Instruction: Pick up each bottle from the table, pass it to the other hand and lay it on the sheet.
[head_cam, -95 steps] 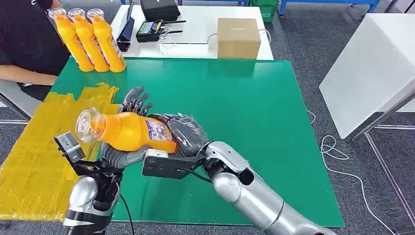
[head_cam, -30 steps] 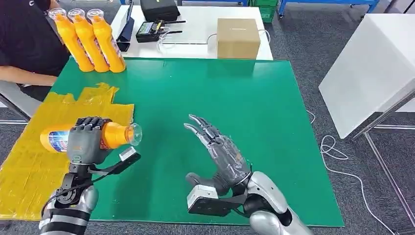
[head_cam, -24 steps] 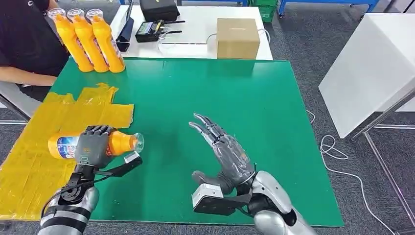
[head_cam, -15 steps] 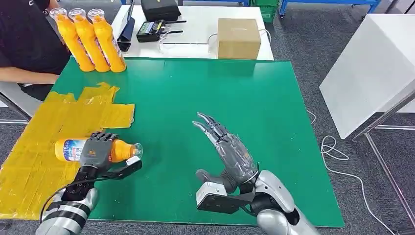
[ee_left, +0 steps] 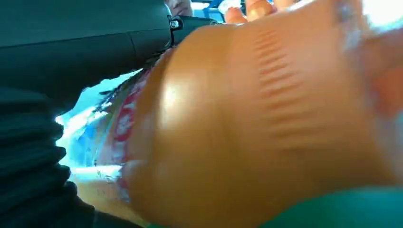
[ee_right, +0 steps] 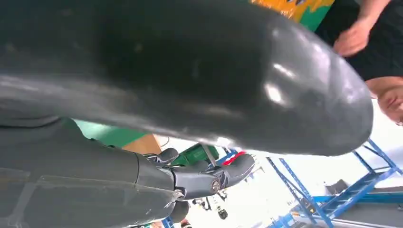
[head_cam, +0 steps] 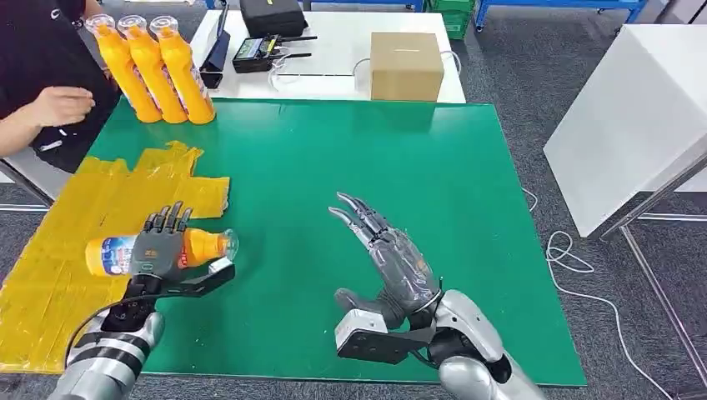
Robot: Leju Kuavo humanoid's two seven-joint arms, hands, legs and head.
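Judging progress: one bottle [head_cam: 158, 250] lies sideways at yellow sheet [head_cam: 50, 292] edge, cap over green table [head_cam: 433, 167]; three bottles [head_cam: 154, 71] upright at far corner await us. Our left hand [head_cam: 158, 246] rests over bottle, fingers lifted apart, grip released. Our right hand [head_cam: 392, 258] empty, fingers spread, well apart.

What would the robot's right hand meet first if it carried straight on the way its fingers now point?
The right hand is open, fingers aimed up-left across the green mat. That line looks free until roughly the three upright orange bottles at the far corner, though height above the mat is unclear.
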